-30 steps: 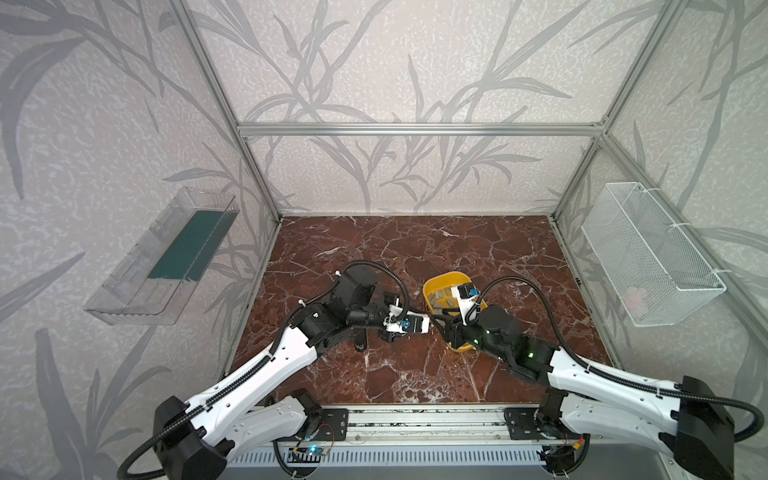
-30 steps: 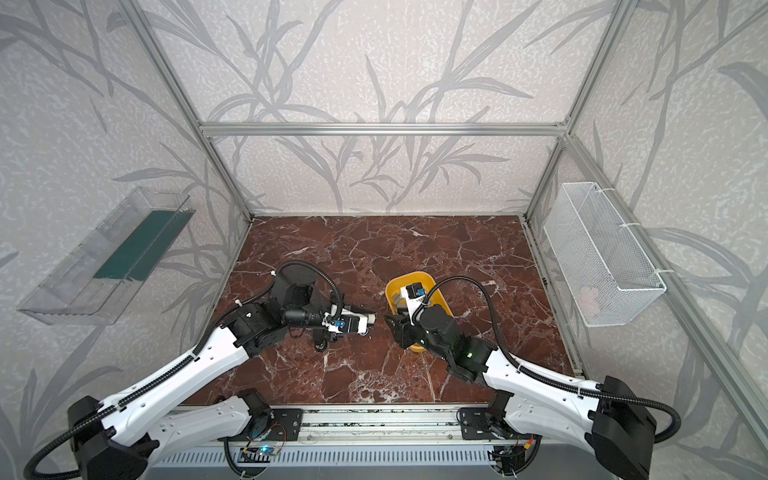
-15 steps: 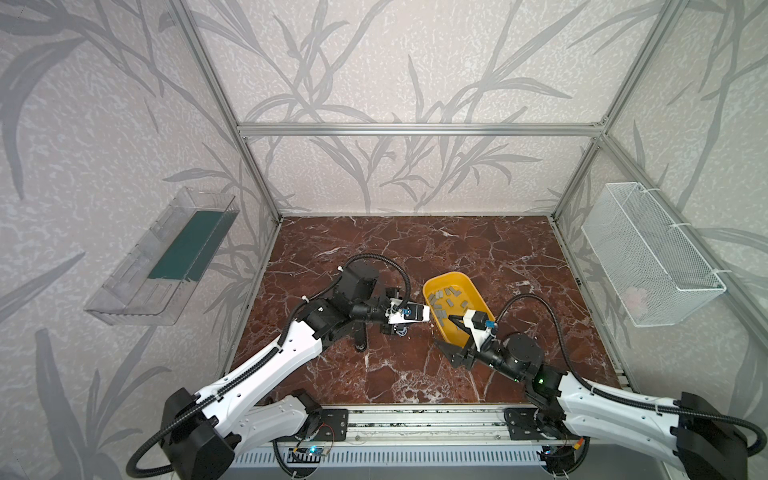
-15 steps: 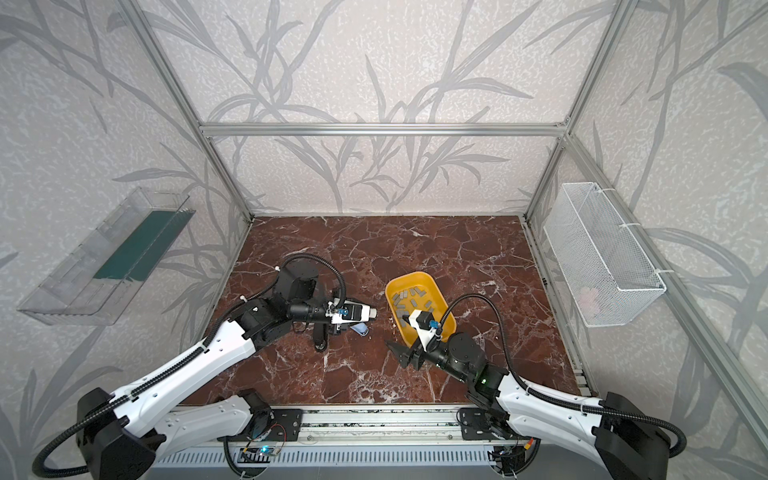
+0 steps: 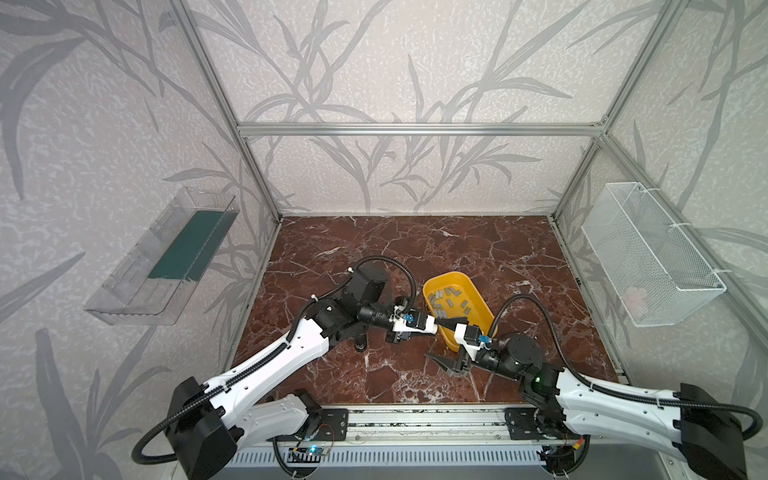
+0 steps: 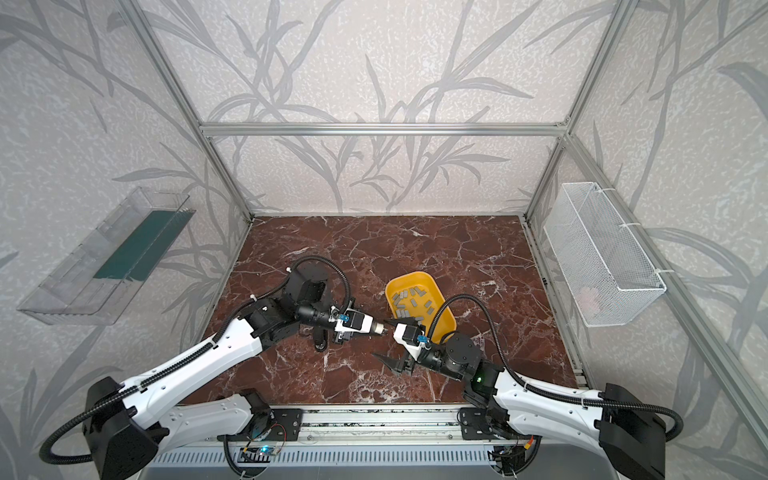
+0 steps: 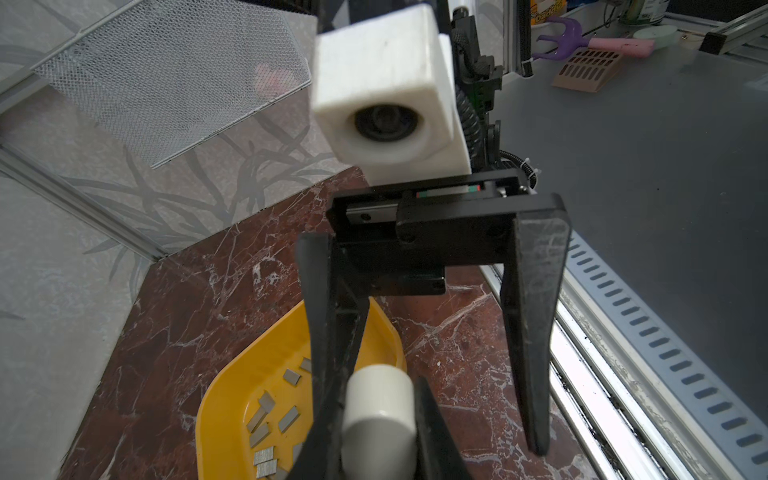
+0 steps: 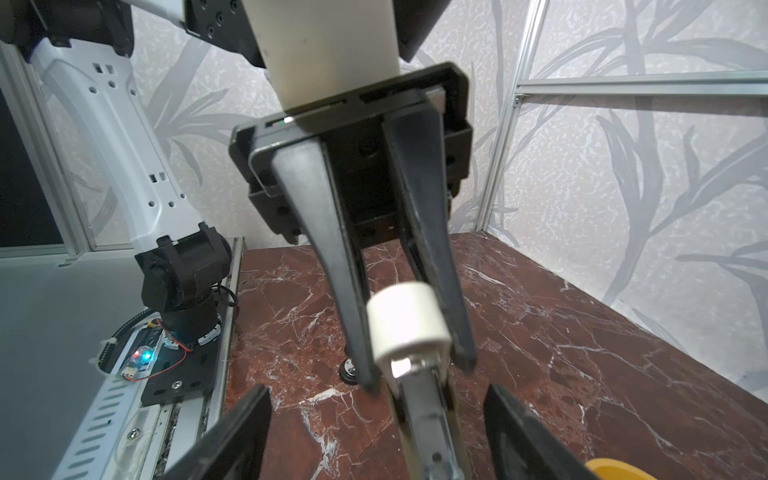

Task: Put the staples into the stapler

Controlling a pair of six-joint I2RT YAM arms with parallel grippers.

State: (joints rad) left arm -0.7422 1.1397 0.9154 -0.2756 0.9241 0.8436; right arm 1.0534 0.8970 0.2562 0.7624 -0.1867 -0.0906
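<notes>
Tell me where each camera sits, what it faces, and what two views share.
Both top views: high over the robot's base, looking down on the red-brown marble tabletop; left arm and right arm show.
Left wrist: on the left arm, facing the open right end effector and yellow plastic tray of grey metal staples.
Right wrist: on the right arm, facing the left end effector, shut on the white-ended grey metal stapler.
Shared: each wrist view shows its own fingers and the stapler.
</notes>
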